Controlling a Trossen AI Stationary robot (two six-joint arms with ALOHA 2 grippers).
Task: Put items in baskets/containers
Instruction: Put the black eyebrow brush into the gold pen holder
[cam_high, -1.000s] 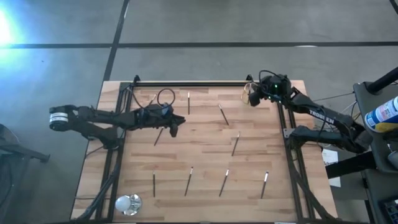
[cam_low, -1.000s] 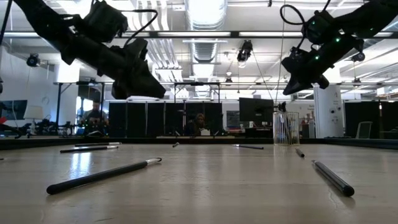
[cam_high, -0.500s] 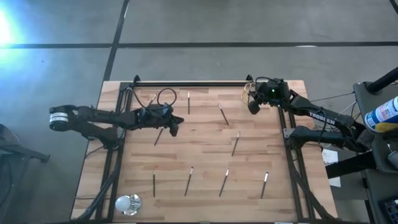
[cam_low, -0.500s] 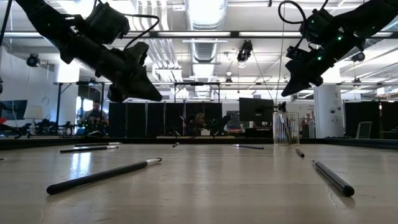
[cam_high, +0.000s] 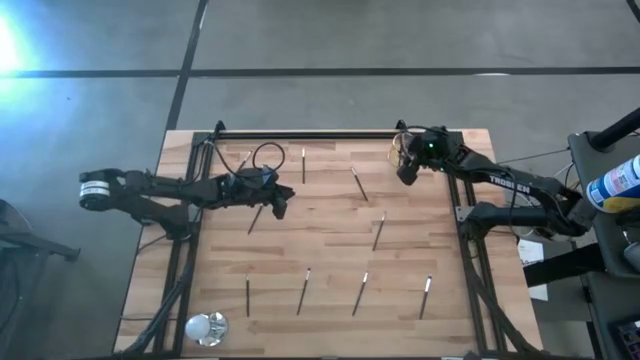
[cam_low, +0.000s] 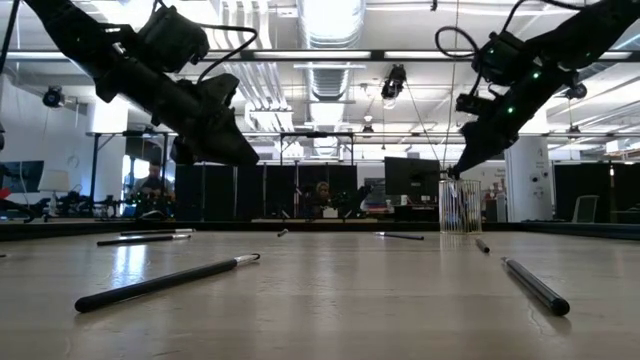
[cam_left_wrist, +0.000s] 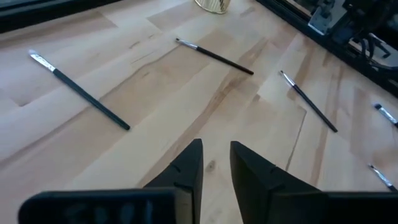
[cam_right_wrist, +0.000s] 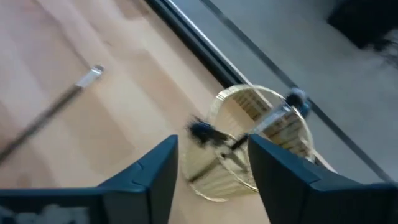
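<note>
Several thin dark sticks with silvery tips lie scattered on the wooden table (cam_high: 330, 250), such as one stick (cam_high: 358, 184) and another (cam_high: 379, 231). The clear amber cup (cam_right_wrist: 261, 143) stands near the far right edge and shows in the low view as the cup (cam_low: 458, 207). A stick (cam_right_wrist: 249, 134) lies blurred inside it, tip up. My right gripper (cam_right_wrist: 214, 168) hangs open just above and in front of the cup. My left gripper (cam_left_wrist: 216, 162) hovers over bare wood at the left centre, its fingers a narrow gap apart with nothing between them.
A round white shiny ball (cam_high: 205, 326) sits at the near left corner. A black frame rail (cam_high: 300, 134) runs along the far edge, close behind the cup. A row of sticks (cam_high: 303, 290) lies toward the near edge. A long stick (cam_low: 165, 282) lies in the low view's foreground.
My right gripper has sunk a little, tipping further down over the cup while its wrist rolled. My left gripper has kept its place.
</note>
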